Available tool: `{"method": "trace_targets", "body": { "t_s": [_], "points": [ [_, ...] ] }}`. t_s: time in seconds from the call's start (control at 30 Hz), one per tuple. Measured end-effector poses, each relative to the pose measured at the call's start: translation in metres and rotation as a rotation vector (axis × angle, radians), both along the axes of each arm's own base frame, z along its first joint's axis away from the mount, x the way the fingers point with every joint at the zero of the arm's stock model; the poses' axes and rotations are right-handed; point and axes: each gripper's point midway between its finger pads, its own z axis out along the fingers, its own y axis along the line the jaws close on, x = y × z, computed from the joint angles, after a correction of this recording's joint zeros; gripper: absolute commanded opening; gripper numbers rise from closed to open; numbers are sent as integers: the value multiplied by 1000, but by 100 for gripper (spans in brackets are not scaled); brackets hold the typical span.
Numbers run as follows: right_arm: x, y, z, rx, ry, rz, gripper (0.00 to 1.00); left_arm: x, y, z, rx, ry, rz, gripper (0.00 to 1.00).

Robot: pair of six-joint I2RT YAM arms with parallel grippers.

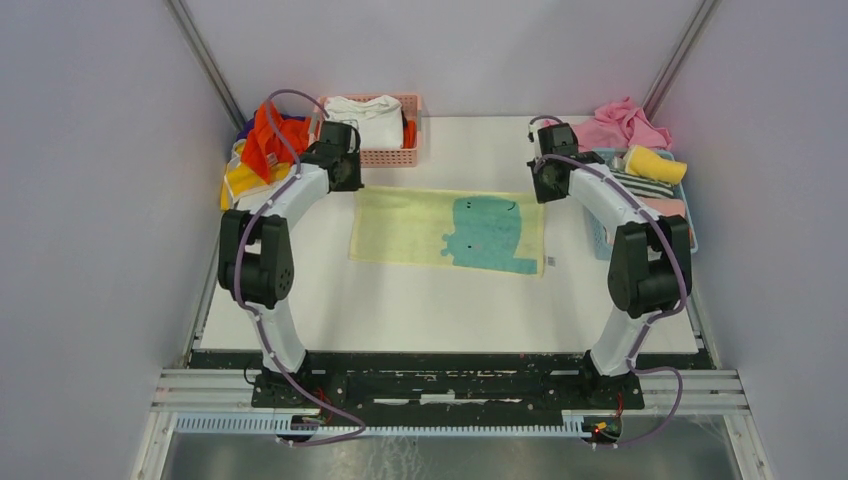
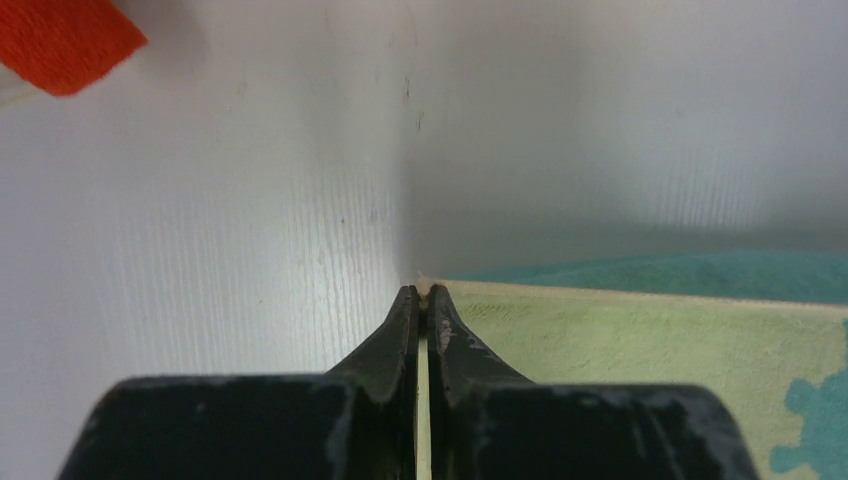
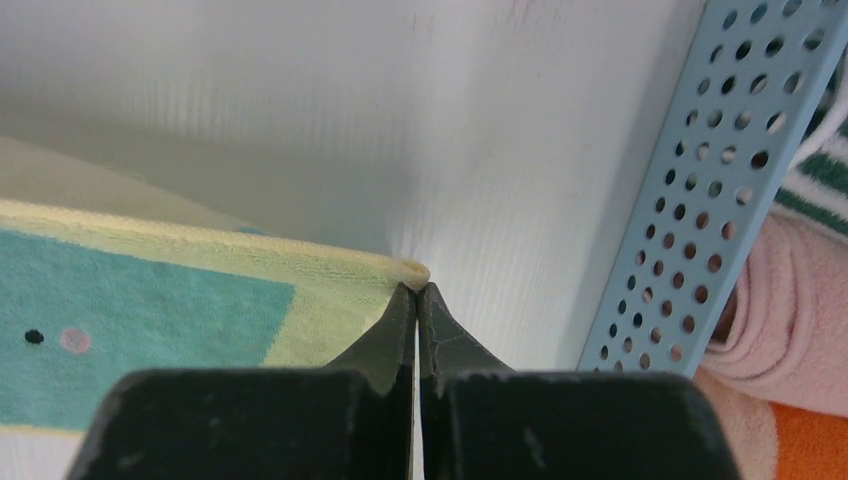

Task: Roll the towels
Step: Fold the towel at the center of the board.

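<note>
A pale yellow towel (image 1: 447, 228) with a teal figure is spread out over the middle of the white table, its far edge held up off it. My left gripper (image 1: 352, 186) is at its far left corner. In the left wrist view the left gripper (image 2: 422, 292) is shut on that corner, with the towel (image 2: 640, 340) stretching away to the right. My right gripper (image 1: 543, 190) is at the far right corner. The right wrist view shows the right gripper (image 3: 416, 285) shut on the corner of the towel (image 3: 150, 300).
A pink basket (image 1: 390, 157) holding a white cloth stands at the back. Orange, yellow and purple towels (image 1: 262, 150) are piled at the back left. A blue perforated basket (image 1: 601, 240) on the right holds a rolled yellow towel (image 1: 655, 165); a pink towel (image 1: 625, 125) lies behind it.
</note>
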Motion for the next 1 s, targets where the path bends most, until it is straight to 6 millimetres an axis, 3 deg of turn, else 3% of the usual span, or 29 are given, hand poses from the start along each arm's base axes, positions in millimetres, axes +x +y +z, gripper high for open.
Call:
{"method": "trace_targets", "body": {
  "t_s": [0.4, 0.5, 0.73, 1.0],
  "points": [
    [-72, 5, 4, 114, 47, -32, 0, -69, 6, -25, -10, 128, -25, 3],
    [-91, 8, -7, 156, 75, -48, 0, -86, 9, -34, -7, 164, -26, 3],
    [-138, 14, -53, 223, 215, -95, 1, -116, 14, -58, 0, 265, -4, 3],
    [-147, 14, -67, 230, 260, -133, 1, -121, 9, -61, 9, 278, 3, 3]
  ]
}}
